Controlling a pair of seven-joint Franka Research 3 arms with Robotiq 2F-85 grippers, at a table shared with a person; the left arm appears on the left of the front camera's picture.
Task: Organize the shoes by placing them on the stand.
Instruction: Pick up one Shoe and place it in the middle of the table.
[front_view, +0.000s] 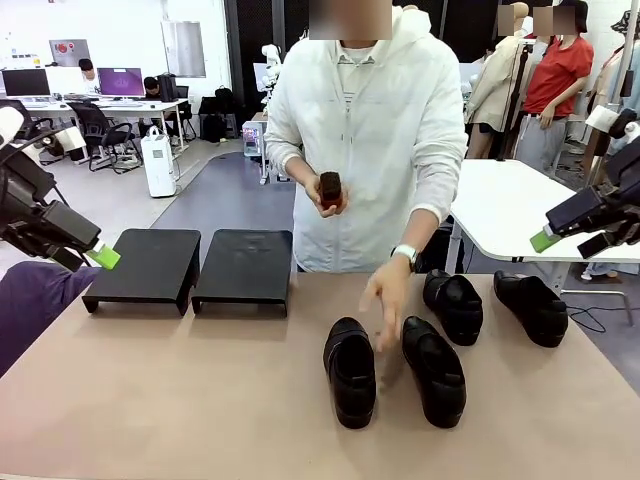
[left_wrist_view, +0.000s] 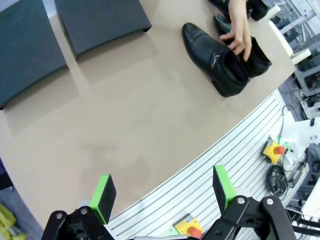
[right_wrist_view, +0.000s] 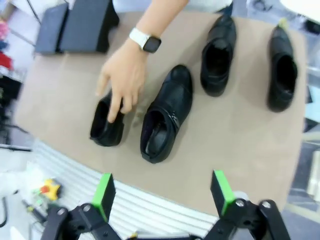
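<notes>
Four glossy black shoes lie on the right half of the table: two near ones (front_view: 350, 370) (front_view: 433, 368) and two farther ones (front_view: 453, 305) (front_view: 531, 307). A person's hand (front_view: 388, 298) reaches down between the near pair. In the right wrist view that hand (right_wrist_view: 125, 75) rests on one shoe (right_wrist_view: 107, 127), beside another shoe (right_wrist_view: 167, 115). The two black stands (front_view: 143, 265) (front_view: 245, 268) sit side by side at the far left with bare tops. My left gripper (front_view: 102, 257) hovers open at the left edge beside the stands. My right gripper (front_view: 545, 238) hangs open high at the right.
The person stands at the far side and holds a small brown object (front_view: 330, 188) in the other hand. A white table (front_view: 520, 210) stands behind at the right. A slatted metal base (left_wrist_view: 225, 165) borders the table's near edge, with a yellow box (left_wrist_view: 274, 149) on it.
</notes>
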